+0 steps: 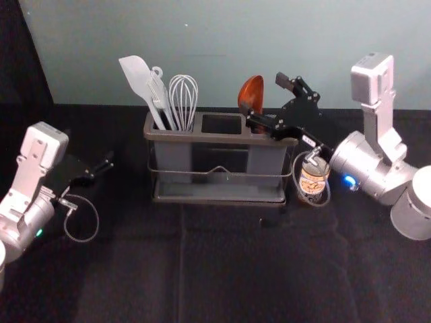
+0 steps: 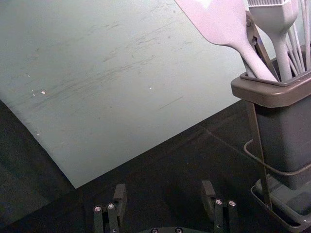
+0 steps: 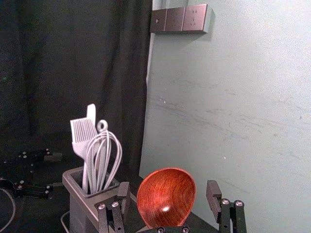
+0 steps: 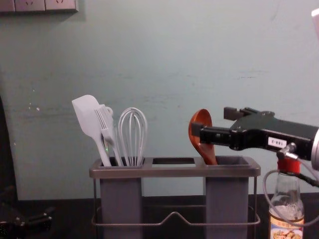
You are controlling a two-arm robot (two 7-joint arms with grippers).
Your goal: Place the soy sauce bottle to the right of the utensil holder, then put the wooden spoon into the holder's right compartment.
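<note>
Our right hand (image 1: 263, 94) is open above the black-cloth-covered desk (image 1: 222, 269), its fingers well apart on either side of the spoon's bowl, over the right end of the holder. Our left hand (image 1: 89, 147) is parked toward the desk's left edge, its fingers spread too. Beneath the right arm, toward the desk's right edge, the clear glass soy sauce bottle with a red cap and printed label (image 1: 312, 185) stands upright just beside the holder, on its right. The grey plastic utensil holder with a brown rim and wire frame (image 4: 174, 172) sits near the desk's back edge. The reddish-brown wooden spoon (image 3: 166, 196) is in its right compartment, bowl up, tilted to the left. In the left compartment we see a pale flat spatula (image 4: 88, 117), a pale bristled brush (image 4: 104, 124) and a pale whisk (image 4: 132, 134). Behind everything rises the grey-green wall (image 1: 222, 40).
</note>
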